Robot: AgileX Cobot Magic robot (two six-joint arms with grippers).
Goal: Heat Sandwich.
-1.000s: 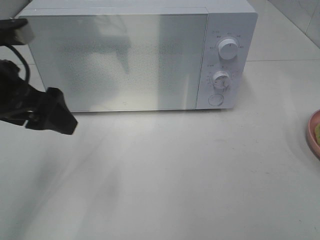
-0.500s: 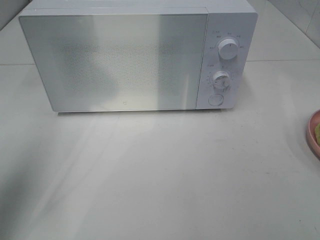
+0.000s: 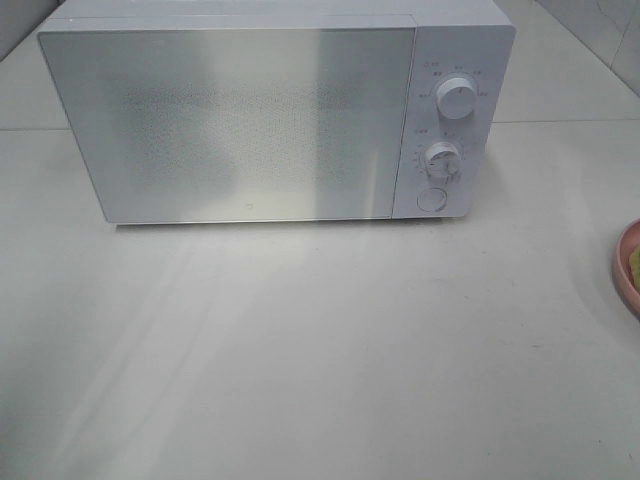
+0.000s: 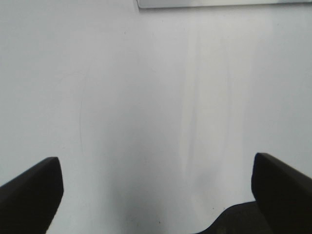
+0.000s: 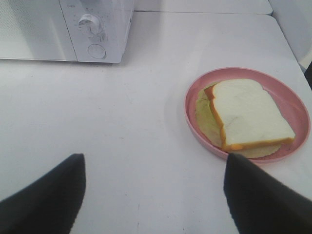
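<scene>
In the right wrist view the sandwich (image 5: 248, 114), white bread over pale green lettuce with an orange-brown edge, lies on a round pink plate (image 5: 195, 119). My right gripper (image 5: 154, 158) hovers over the table short of the plate, open and empty. The white microwave (image 3: 280, 110) stands at the back of the table with its door shut. Its two dials (image 3: 456, 100) and a round button are on the right panel. My left gripper (image 4: 156, 161) is open and empty over bare table, with the microwave's lower edge (image 4: 219, 3) beyond it. Neither gripper shows in the exterior high view.
Only a sliver of the pink plate (image 3: 628, 268) shows at the right edge of the exterior high view. The white tabletop (image 3: 320, 350) stretches in front of the microwave. A table seam runs behind it.
My left arm, in front of the microwave's left side a second ago, has gone out of the exterior high view. The microwave and plate have not moved.
</scene>
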